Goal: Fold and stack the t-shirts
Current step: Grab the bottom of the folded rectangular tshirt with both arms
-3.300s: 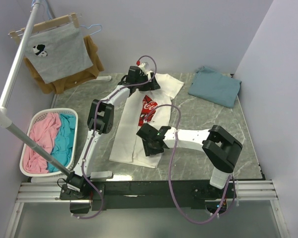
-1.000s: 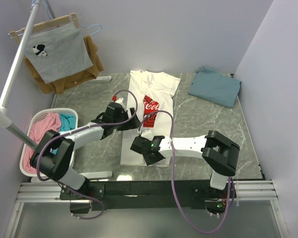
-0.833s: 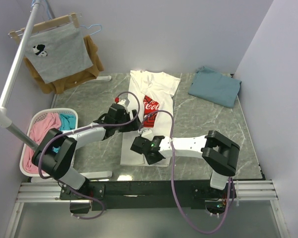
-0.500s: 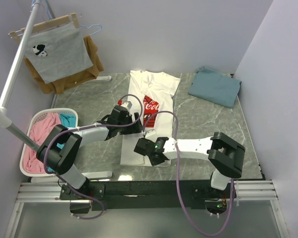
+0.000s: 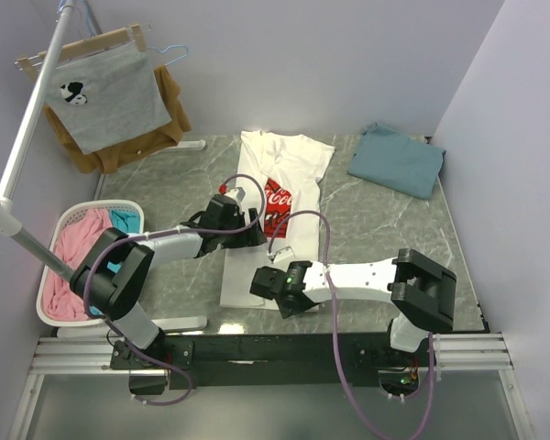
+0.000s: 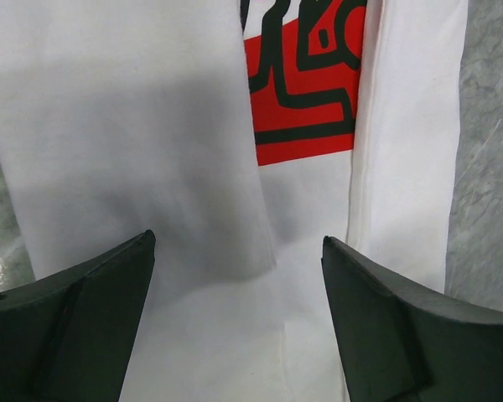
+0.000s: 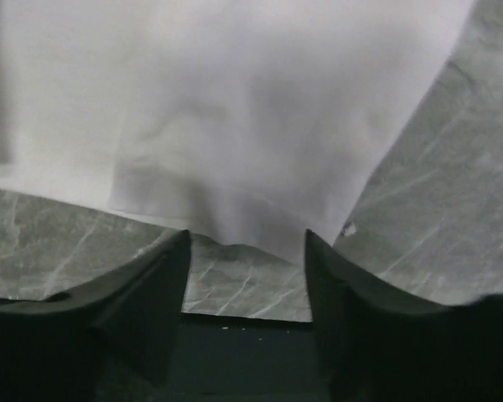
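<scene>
The white t-shirt (image 5: pixel 289 165) with a red logo (image 5: pixel 277 197) lies lengthwise on the table, both long sides folded in. My left gripper (image 5: pixel 257 234) hovers open over its left fold. In the left wrist view the fingers straddle white cloth (image 6: pixel 176 167) below the logo (image 6: pixel 306 92), and the left gripper (image 6: pixel 237 239) holds nothing. My right gripper (image 5: pixel 264 286) is open at the near hem. In the right wrist view the hem (image 7: pixel 235 100) bulges toward the gap of the right gripper (image 7: pixel 245 243). The teal-blue t-shirt (image 5: pixel 396 160) lies folded at the back right.
A white laundry basket (image 5: pixel 62 220) with pink and teal clothes stands on the left end of the table. A slanted rack pole (image 5: pixel 27 128) carries a grey shirt (image 5: pixel 110 96) on a hanger over a brown garment (image 5: pixel 172 115). The table's near edge (image 5: pixel 257 325) is just on the near side of the right gripper.
The left gripper moved from the collar onto the shirt's left fold. The right gripper drew back a little toward the near edge and its jaws stand open at the hem.
</scene>
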### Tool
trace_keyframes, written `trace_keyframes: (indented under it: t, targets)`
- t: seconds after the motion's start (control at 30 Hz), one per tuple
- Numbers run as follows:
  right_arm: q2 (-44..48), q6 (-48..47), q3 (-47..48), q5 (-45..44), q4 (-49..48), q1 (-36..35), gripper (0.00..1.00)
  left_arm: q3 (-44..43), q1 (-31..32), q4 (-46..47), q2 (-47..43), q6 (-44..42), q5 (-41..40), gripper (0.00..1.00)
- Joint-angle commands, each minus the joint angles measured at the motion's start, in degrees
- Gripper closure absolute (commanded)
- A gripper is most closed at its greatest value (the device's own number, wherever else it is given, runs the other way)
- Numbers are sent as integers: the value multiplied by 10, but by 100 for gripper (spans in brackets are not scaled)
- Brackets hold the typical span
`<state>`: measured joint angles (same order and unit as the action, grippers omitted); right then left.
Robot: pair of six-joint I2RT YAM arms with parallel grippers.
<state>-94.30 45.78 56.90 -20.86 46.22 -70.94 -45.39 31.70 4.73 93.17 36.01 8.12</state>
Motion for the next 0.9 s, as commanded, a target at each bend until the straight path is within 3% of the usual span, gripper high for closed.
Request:
trace_keyframes:
  t: [0.0,0.17,0.2,0.27,0.37,0.57,0.87]
  targets:
    - [40,60,10,-70,59,-3,25,-23,3,-21,-26,-21,-15,14]
    - [120,78,-29,-81,27,33,17,-23,3,-79,-110,-24,-79,10]
    - [144,77,-57,-71,1,67,17,-20,1,-91,-122,-21,-83,8]
    - [183,68,-89,-30,-30,102,17,-13,0,-126,-159,-3,-143,5]
    - [240,41,-158,54,-119,166,17,11,-3,-162,-195,20,-159,3]
    - [325,32,-237,141,-209,239,19,94,-3,-162,-254,65,-113,3]
    - [369,77,-309,232,-263,264,22,180,-2,-193,-342,113,-78,5]
